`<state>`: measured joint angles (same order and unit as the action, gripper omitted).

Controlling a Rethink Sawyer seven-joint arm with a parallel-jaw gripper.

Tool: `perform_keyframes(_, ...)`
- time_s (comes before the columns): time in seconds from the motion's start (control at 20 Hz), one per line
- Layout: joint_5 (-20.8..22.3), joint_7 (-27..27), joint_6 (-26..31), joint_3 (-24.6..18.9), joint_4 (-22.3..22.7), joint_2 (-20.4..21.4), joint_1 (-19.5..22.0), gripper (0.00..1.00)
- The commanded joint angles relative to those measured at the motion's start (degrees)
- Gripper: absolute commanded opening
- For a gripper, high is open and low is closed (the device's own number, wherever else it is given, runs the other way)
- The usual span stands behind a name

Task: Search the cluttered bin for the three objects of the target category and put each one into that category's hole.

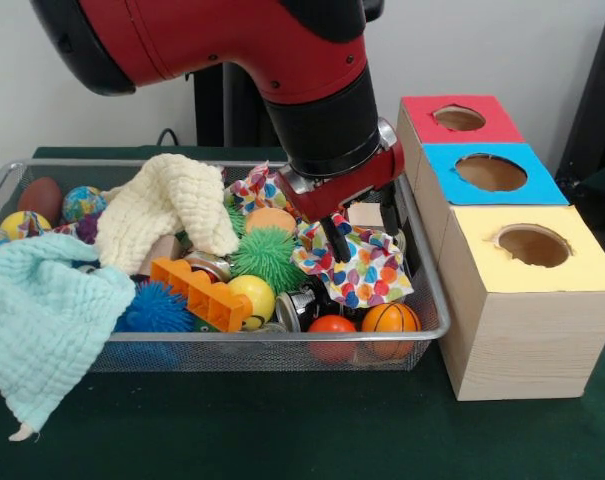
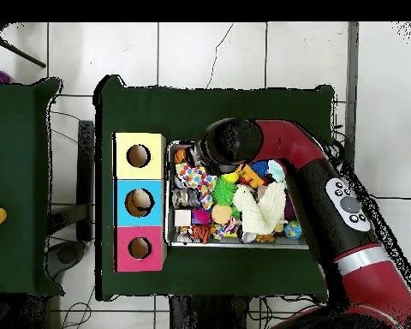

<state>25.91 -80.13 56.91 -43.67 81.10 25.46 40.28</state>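
The silver wire-mesh bin (image 1: 434, 300) is packed with toys and cloths; it also shows in the overhead view (image 2: 176, 242). My gripper (image 1: 367, 243) hangs low at the bin's right end, open, fingers apart. One fingertip (image 1: 338, 245) touches a multicoloured patterned cloth (image 1: 360, 275). Nothing shows held between the fingers. Right of the bin stand three wooden boxes with round holes: red top (image 1: 412, 108), blue top (image 1: 442, 160), yellow top (image 1: 482, 262). In the overhead view the arm (image 2: 243, 141) hides the gripper.
In the bin lie a cream cloth (image 1: 167, 210), a mint cloth (image 1: 42, 320) draped over the front rim, a green spiky ball (image 1: 267, 255), an orange brick (image 1: 197, 290), a yellow ball (image 1: 254, 297), a small basketball (image 1: 390, 318), an orange ball (image 1: 332, 326) and a tan block (image 1: 367, 213).
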Motion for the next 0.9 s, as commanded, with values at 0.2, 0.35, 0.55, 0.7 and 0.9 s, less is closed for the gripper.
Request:
perform_keyframes(0.2, 4.08, 22.91, 9.94, -0.48, -8.43, -6.37, 0.50, 1.00)
perform_keyframes(0.35, 3.97, 23.53, 11.22, -0.39, -8.90, -6.15, 0.59, 1.00)
perform_keyframes(0.55, 4.78, 24.88, 13.43, 0.20, -12.18, -6.29, 0.40, 1.00)
perform_keyframes(0.7, 5.88, 23.39, 12.96, 1.34, -13.32, -5.40, 0.18, 1.00)
perform_keyframes(0.9, 7.56, 17.85, 10.57, 3.28, -12.04, -1.81, -0.25, 1.00)
